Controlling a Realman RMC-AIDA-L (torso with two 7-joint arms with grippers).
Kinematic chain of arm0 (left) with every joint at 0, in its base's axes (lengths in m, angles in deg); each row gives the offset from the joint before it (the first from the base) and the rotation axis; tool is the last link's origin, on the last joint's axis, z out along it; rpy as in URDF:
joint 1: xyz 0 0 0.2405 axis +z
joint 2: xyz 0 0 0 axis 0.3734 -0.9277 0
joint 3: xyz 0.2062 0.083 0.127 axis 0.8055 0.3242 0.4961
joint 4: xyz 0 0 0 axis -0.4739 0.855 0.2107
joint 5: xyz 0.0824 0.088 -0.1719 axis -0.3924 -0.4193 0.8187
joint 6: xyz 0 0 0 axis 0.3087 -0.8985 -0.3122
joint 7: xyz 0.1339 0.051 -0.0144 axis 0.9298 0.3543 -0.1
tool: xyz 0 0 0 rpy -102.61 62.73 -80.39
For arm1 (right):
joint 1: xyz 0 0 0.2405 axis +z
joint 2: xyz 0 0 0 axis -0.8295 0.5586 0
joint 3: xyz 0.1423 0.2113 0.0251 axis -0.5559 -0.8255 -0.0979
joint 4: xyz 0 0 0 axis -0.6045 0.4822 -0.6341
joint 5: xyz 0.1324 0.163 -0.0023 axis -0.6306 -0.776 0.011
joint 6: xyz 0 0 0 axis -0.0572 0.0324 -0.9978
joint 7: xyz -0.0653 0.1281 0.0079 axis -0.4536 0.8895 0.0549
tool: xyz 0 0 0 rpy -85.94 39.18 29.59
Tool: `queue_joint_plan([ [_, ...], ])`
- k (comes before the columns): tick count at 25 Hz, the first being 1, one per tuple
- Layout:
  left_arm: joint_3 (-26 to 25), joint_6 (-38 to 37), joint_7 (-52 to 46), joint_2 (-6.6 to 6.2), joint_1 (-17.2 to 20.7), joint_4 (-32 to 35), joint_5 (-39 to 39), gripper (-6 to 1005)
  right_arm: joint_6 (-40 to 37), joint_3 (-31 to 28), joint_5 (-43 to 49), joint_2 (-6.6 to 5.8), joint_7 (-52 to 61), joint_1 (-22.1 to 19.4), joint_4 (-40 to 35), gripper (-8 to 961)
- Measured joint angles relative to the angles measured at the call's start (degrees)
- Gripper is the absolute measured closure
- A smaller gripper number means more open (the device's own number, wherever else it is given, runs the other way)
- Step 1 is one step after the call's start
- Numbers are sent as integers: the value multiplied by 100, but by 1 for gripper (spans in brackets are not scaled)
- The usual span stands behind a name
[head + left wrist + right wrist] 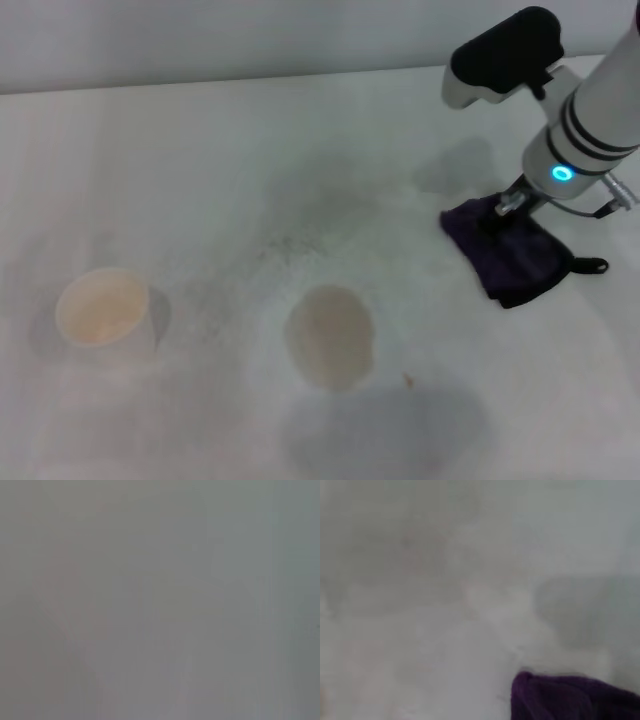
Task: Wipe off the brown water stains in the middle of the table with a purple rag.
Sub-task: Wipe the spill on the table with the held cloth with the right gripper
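Jaws of the right gripper (497, 212) are down on the far-left part of the purple rag (515, 255); they're buried in cloth under the wrist, so I can't tell if they're clamped on it or apart. Contact looks likely, grip unconfirmed.

Key relation: the brown water stains (330, 335) sit left of and nearer than the rag, mid-bench, clearly apart from it with bare bench (420, 300) between. So the rag has to travel left and toward the robot. Blotch is a roundish oval, slightly longer near-to-far than across. Rag's long axis runs diagonally, far-left to near-right, with a small black loop (592, 266) sticking out at its right corner. Right arm is the only one close; left arm isn't in the head view at all.

Other clutter: a pale cup (103, 312) well to the left, far from the wipe path. Faint grey speckling on the bench just beyond the stain, not the target.

Hard to read:
- left wrist view is a flat grey blur, nothing identifiable
- right wrist view shows only a corner of the rag (570, 697) against blurred bench; no fingers, stain not recognisable
- fingertips hidden by wrist housing and cloth folds in head view
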Motion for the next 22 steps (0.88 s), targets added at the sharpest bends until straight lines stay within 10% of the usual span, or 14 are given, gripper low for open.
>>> queue_joint_plan([
  [22, -21, 146, 9, -9, -153, 9, 1, 115, -305, 2601, -1528, 32, 1042, -79, -1493, 896],
])
